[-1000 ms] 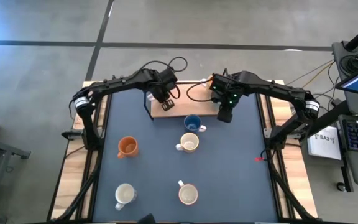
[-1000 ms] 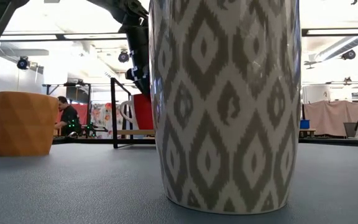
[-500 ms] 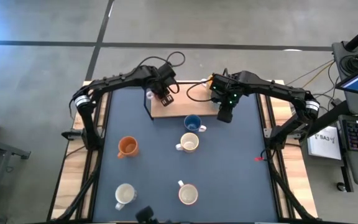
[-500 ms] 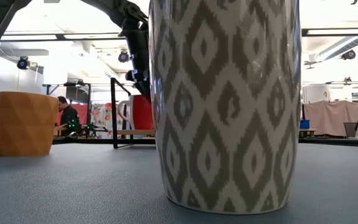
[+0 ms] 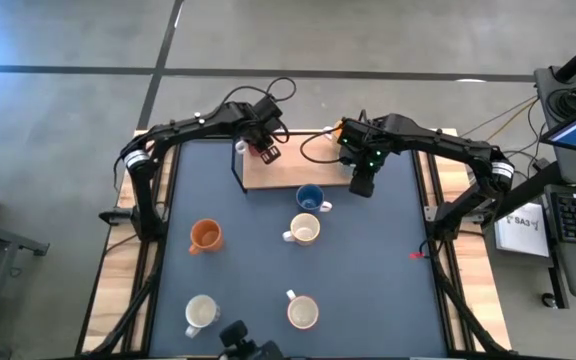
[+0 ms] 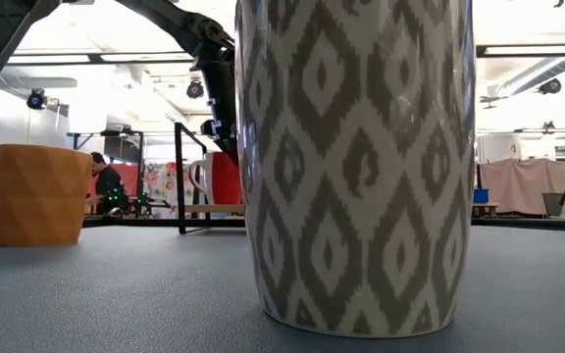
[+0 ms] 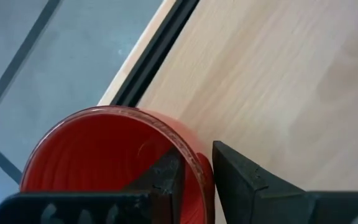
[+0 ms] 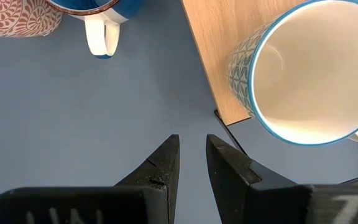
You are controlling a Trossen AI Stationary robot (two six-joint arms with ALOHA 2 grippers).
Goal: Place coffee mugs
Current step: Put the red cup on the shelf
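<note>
A tall grey-and-white diamond-patterned mug (image 6: pixel 356 167) stands right against the low camera and blocks most of the table behind it — only a slice of the red mug (image 6: pixel 226 177) and its white handle shows past its left edge. Dark blue mat (image 5: pixel 388 280) covers the table; at the far end sits a low wooden shelf (image 5: pixel 308 176) with a black frame post at its left corner. Left gripper (image 7: pixel 194 171) is over the shelf's left end, loosened around the red mug's rim, one finger inside the cup and one outside; the mug stands on the light wood near the black frame edge, glossy red inside and out. Right gripper (image 8: pixel 191 152) hovers over the mat just off the shelf's right end, fingers close together with a narrow gap, grasping nothing. Beside it on the shelf's corner stands a teal-patterned mug (image 8: pixel 309 74) with a white inside and blue rim. On the mat: blue mug (image 5: pixel 311 198) just in front of the shelf, a cream patterned mug (image 5: pixel 304 232) next below it, an orange mug (image 5: pixel 205 236) to the left, two more pale mugs (image 5: pixel 201 313) (image 5: pixel 302 312) near the front edge. People sit at desks in the room behind.
</note>
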